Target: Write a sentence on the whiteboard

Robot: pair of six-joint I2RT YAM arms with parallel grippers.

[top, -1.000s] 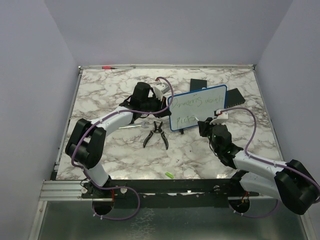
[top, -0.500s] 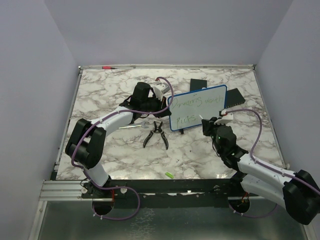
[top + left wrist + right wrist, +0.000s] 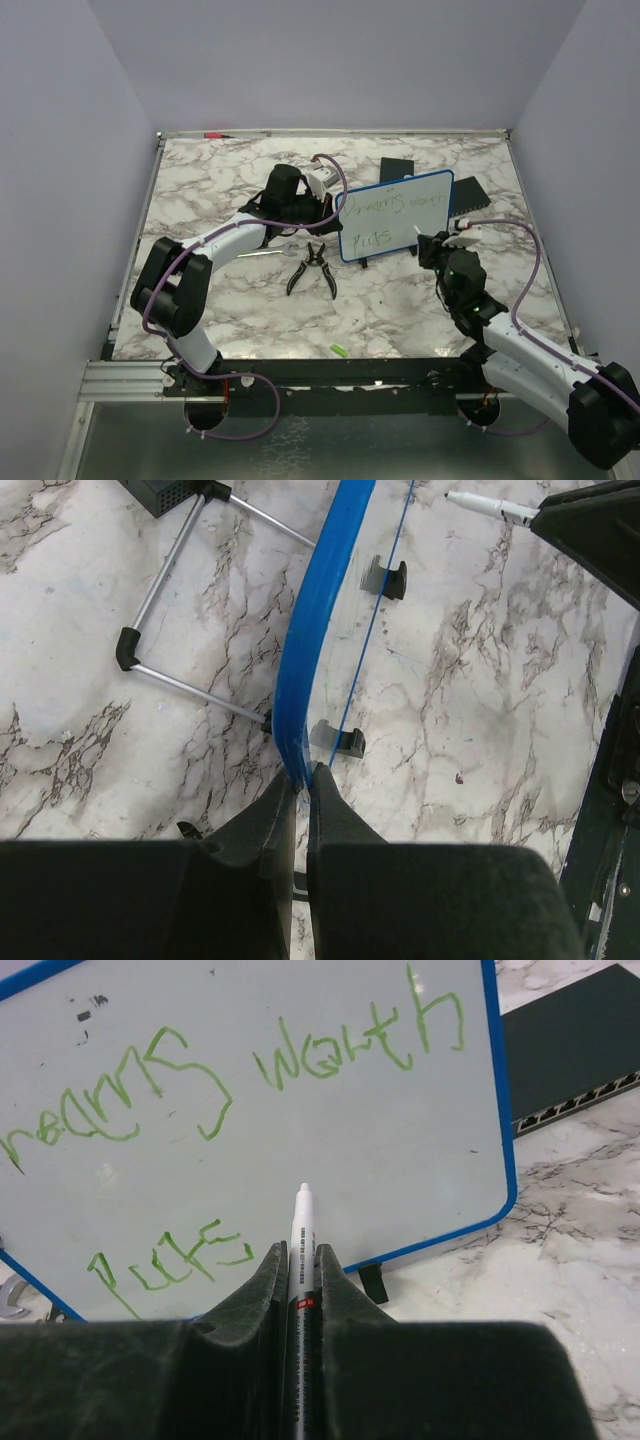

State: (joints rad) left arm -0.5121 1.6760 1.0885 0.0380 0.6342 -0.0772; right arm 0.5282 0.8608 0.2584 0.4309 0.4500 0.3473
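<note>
The whiteboard (image 3: 395,215) stands tilted on small black feet at mid-table, white with a blue frame (image 3: 318,620). My left gripper (image 3: 336,208) is shut on its left edge, the fingertips pinching the blue frame (image 3: 303,780). The sentence (image 3: 210,1090) is green scrawl in two lines, and the lower line ends in a short word (image 3: 165,1260). My right gripper (image 3: 428,244) is shut on a white marker (image 3: 301,1222) in front of the board's lower right part. The marker's tip (image 3: 452,496) points at the blank area right of that word, a little off the surface.
Black pliers (image 3: 312,268) and a wrench (image 3: 268,251) lie left of the board. Two flat black boxes (image 3: 397,168) (image 3: 470,195) sit behind it, one seen close (image 3: 575,1050). A green cap (image 3: 339,349) lies near the front edge and a red marker (image 3: 213,134) at the far edge.
My right gripper has moved to the right with the marker, from under the lower word towards the board's right corner. The left gripper and the board have stayed put.
</note>
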